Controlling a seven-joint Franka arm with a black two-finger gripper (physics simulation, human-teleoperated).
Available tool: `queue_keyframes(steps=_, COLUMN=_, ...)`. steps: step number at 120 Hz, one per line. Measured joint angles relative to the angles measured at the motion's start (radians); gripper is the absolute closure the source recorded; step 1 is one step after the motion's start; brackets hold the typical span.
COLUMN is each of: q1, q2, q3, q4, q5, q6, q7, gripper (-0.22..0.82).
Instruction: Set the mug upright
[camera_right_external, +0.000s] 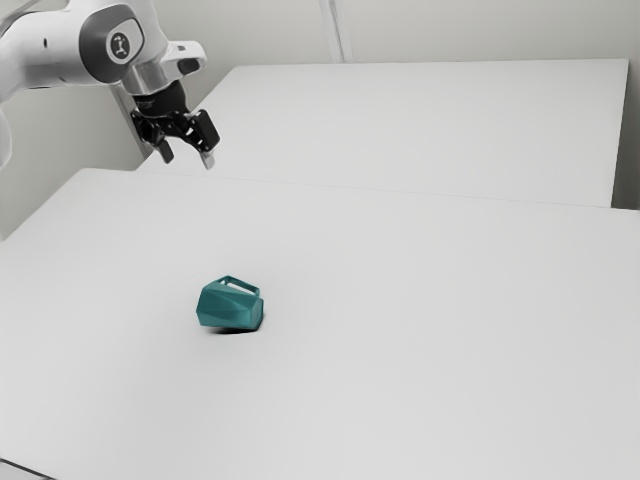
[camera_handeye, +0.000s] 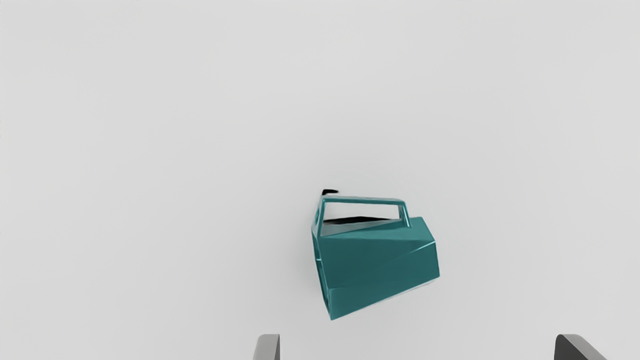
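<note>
Beneath everything, a pale tabletop (camera_right_external: 420, 350). Above it, an arm (camera_right_external: 60, 58) reaching in from the exterior view's upper left. Fingers (camera_handeye: 269, 348) wide apart, with nothing gripped, well above the mug (camera_right_external: 229, 306), on its side on the tabletop, wider end toward the exterior view's right. Likely to handle as stiff and fairly light, smooth enough to slip or roll under an off-centre pinch. Best taken squarely across the body, then tipped base down. Better not to trust the slim handle (camera_handeye: 362, 200), probably the weakest part.
</note>
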Motion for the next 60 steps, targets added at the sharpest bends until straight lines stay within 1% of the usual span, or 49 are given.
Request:
queue_keyframes(steps=42, q1=-0.002, q2=-0.001, q3=0.002, q4=-0.015, q5=-0.002, q6=0.008, q7=0.020, gripper=0.00)
queue_keyframes(steps=53, q1=0.000, q2=-0.008, q3=0.020, q4=-0.034, q5=-0.042, q6=0.009, q7=0.024, gripper=0.00)
queue_keyframes(steps=60, q1=0.007, q2=-0.010, q3=0.053, q4=-0.059, q5=-0.109, q6=0.009, q7=0.045, gripper=0.00)
